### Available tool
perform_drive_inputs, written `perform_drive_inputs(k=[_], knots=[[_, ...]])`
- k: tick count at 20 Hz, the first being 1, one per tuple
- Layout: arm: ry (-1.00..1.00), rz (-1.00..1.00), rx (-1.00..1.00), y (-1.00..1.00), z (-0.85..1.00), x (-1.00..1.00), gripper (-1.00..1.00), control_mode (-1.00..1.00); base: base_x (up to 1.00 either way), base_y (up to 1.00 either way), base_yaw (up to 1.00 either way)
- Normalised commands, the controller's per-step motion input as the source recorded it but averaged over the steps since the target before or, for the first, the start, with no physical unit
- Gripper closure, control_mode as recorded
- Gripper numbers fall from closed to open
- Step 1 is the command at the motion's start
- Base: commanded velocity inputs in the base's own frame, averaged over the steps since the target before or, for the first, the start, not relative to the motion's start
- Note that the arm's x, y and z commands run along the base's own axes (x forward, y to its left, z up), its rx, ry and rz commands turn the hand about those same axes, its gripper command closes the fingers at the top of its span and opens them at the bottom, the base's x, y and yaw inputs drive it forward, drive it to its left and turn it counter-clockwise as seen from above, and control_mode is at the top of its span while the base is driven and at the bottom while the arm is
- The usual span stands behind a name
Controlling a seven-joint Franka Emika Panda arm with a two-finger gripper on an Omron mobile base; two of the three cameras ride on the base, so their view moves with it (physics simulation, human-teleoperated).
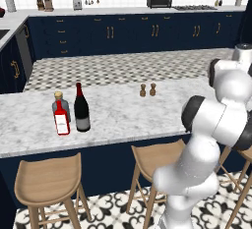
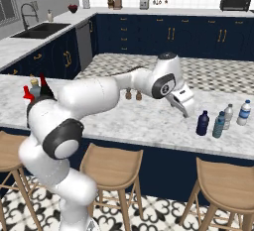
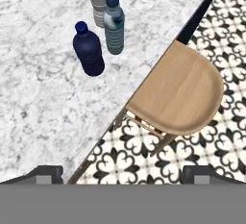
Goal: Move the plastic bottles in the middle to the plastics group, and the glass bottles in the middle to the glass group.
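While gripper (image 2: 186,110) hangs wide open (nothing held), navy bottle (image 2: 202,123) stands beside plastics group (image 2: 235,114).

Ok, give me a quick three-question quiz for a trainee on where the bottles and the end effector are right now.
1. True or false: the wine bottle stands on the counter beside the red flat bottle.
2. Which bottle stands closest to the navy bottle? A) the wine bottle B) the pale blue bottle C) the red flat bottle
3. Fill in: the end effector has its jaws ____, with nothing between them.

Key: 1 true; 2 B; 3 open.
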Motion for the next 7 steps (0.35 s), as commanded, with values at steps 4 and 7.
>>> perform_drive_inputs(k=[4,7], knots=[[0.0,0.25,0.0,0.43,0.04,-0.5,-1.0,-1.0,0.0,0.0,0.0],[0.0,0.27,0.0,0.4,0.09,-0.15,-1.0,-1.0,0.0,0.0,0.0]])
